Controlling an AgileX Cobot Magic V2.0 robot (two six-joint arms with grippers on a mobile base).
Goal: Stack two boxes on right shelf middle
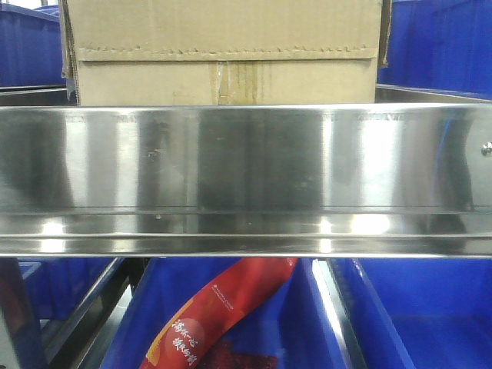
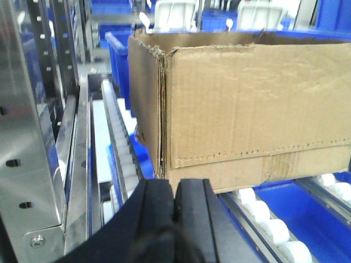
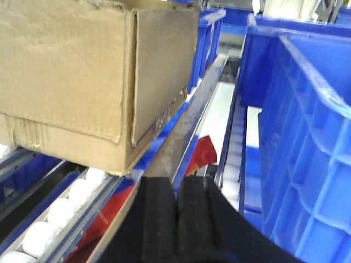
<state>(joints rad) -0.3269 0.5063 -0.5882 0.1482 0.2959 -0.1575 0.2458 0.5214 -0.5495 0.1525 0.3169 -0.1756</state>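
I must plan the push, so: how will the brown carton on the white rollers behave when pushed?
The carton sits on white rollers, so it will probably glide easily. Its walls look wrinkled and its corner frayed, so they may dent under a claw. It seems wide and low, so tipping appears unlikely.

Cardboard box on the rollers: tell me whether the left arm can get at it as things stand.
Probably yes. The left gripper sits shut just before the cardboard box, with nothing between them; it would need to open first.

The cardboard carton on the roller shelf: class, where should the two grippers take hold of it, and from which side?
Press on its two end walls, left gripper at the left end, right gripper at the right end. The carton is too wide for one shut gripper, and both ends stand clear above the rollers.
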